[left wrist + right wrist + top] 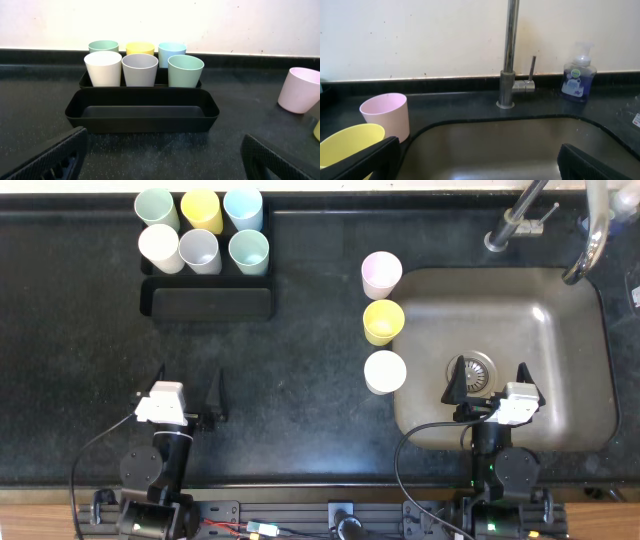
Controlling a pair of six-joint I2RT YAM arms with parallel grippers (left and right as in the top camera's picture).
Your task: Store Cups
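Note:
Three loose cups stand in a row on the counter along the sink's left rim: a pink cup (381, 273) (300, 90) (385, 115) farthest back, a yellow cup (383, 321) (347, 147) in the middle and a white cup (385, 371) nearest. Several cups stand upright in a black tray (205, 275) (142, 82) at the back left, with an empty black tray (207, 304) (141, 111) in front of it. My left gripper (190, 394) (162, 155) is open over the counter, facing the trays. My right gripper (488, 380) (480, 160) is open over the sink.
The steel sink (560, 330) (520, 145) takes up the right side, with a tap (520, 215) (509, 55) behind it. A soap bottle (578, 77) stands at the back right. Dark counter (300, 380) lies between the trays and the sink.

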